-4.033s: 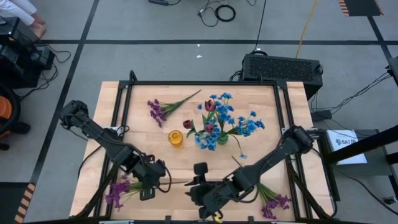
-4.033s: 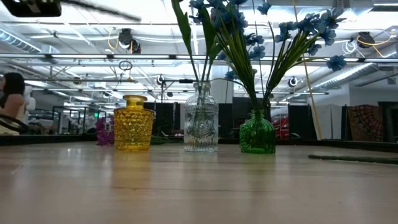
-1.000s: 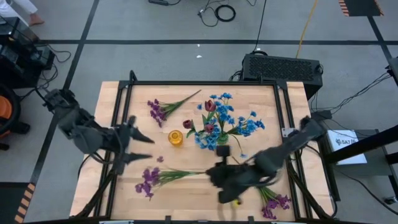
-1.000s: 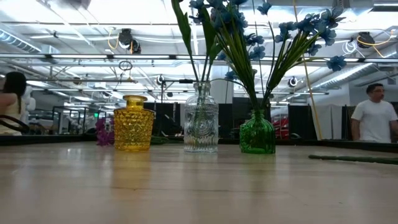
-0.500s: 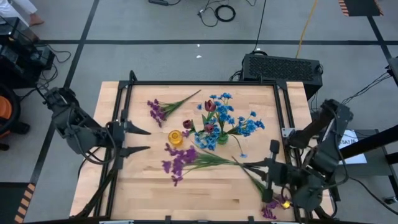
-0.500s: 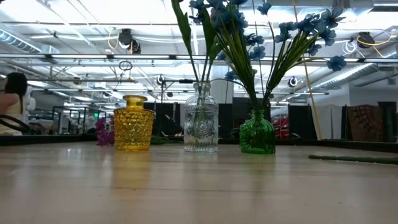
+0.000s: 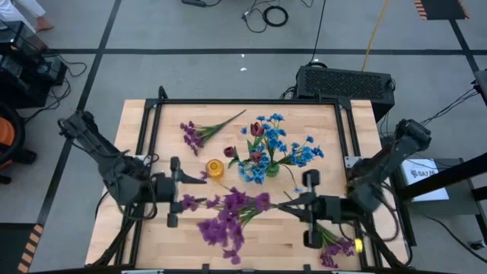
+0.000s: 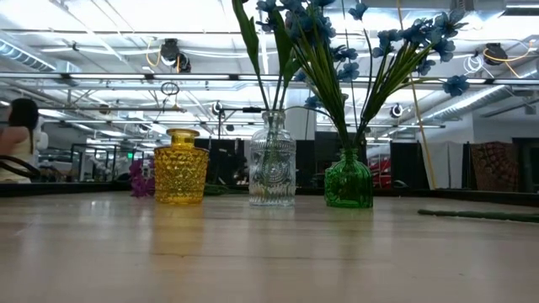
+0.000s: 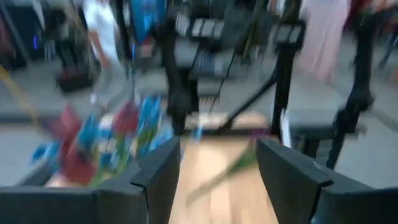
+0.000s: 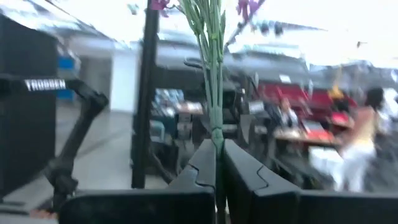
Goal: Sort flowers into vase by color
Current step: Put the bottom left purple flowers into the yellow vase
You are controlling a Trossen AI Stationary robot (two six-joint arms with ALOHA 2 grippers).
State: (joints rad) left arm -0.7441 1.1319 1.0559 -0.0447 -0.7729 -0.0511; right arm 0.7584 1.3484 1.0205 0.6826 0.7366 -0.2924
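In the high view my right gripper is shut on a purple sprig over the near middle of the table. Its blossoms point toward the table's left. My left gripper stands open just left of those blossoms, facing them; whether it touches them I cannot tell. Behind them stand a yellow vase, a clear vase with dark red flowers and a green vase with blue flowers. One purple sprig lies flat at the far left, another at the near right. My right gripper pinches the sprig's bundled green stems between its two fingers, near the stems' cut end. The fingers come about level from the table's right, in line with the stems. The sprig sticks out ahead of the fingers, lifted off the table, blossoms at the free end.
A black frame runs around the wooden tabletop. Bare wood lies at the near left. Beyond the table the low view shows a person seated at far left.
My right gripper has swung toward the table's right edge and tipped from pointing down to about level, drawing the purple sprig rightward and lifting it off the wood. My left gripper has come up and in from the table's left edge toward the blossoms.
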